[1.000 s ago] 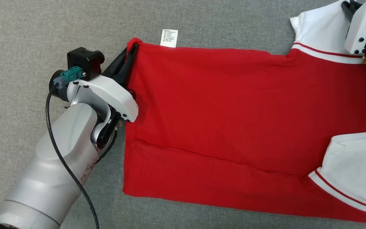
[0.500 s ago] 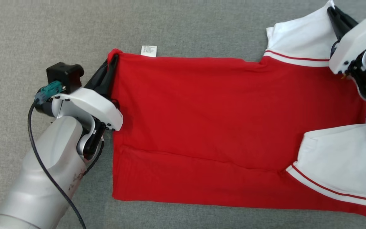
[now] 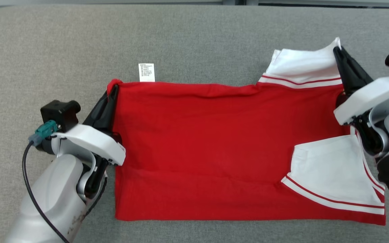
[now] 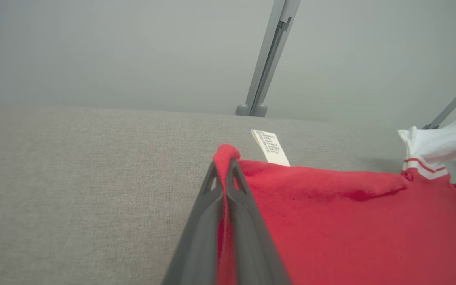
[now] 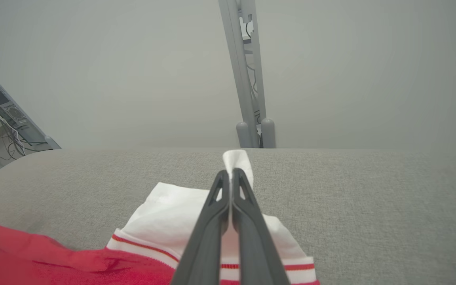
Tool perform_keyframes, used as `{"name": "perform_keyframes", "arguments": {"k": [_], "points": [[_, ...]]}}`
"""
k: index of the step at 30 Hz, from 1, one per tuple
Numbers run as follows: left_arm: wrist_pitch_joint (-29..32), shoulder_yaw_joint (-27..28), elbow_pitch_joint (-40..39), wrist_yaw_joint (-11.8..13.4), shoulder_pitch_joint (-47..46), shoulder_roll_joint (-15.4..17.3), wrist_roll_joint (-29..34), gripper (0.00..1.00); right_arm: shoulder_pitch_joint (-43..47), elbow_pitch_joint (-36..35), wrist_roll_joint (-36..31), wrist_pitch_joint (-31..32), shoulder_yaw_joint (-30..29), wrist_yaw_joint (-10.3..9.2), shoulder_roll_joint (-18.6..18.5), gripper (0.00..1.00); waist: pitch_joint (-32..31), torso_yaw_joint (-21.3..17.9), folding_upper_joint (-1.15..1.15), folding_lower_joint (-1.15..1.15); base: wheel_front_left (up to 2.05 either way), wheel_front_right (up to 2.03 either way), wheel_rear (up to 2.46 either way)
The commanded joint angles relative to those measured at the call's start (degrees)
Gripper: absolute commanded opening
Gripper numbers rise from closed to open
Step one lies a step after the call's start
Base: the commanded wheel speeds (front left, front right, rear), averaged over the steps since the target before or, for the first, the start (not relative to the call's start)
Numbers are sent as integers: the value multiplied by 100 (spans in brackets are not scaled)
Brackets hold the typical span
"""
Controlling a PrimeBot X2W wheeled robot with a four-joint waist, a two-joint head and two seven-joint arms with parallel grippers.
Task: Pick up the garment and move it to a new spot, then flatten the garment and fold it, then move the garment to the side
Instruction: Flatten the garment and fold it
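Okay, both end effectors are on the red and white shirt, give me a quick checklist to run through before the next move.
1. Left end effector shut on the garment at its far hem corner: ok.
2. Right end effector shut on the far sleeve: ok.
3. Far edge between the two grips close to straight: not ok, the far sleeve juts out beyond the red edge.
4. Near sleeve folded in over the red body: ok.
5. Red body flat: not ok, a long crease runs along its near part.
6. Both fabric layers caught in each grip: cannot tell.
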Motion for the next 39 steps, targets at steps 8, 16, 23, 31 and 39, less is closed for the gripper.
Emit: {"name": "perform_keyframes", "arguments": {"k": [8, 16, 23, 31, 39], "points": [[-33, 457, -856, 120, 941, 16, 220, 0, 1145, -740, -140, -355, -498, -2, -65, 0, -492, -135, 0, 0, 0, 0, 0], [-30, 908, -1390, 188, 2096, -66, 417, 0, 2906, -1891, -509, -436, -1403, -1, 313, 0, -836, -199, 0, 0, 0, 0, 0], [-30, 1133, -1251, 56, 2609, -155, 518, 0, 4035, -2618, -883, -437, -2025, -1, 767, 0, -983, -342, 0, 0, 0, 0, 0], [-31, 1219, -913, -49, 2917, -247, 598, 0, 4417, -2720, -1175, -306, -2123, -1, 966, 0, -1047, -442, 0, 0, 0, 0, 0], [-31, 1214, -333, -87, 3036, -298, 638, 100, 4791, -2543, -1256, -148, -2130, -1, 987, 100, -1128, -449, 0, 0, 0, 0, 0]]}}
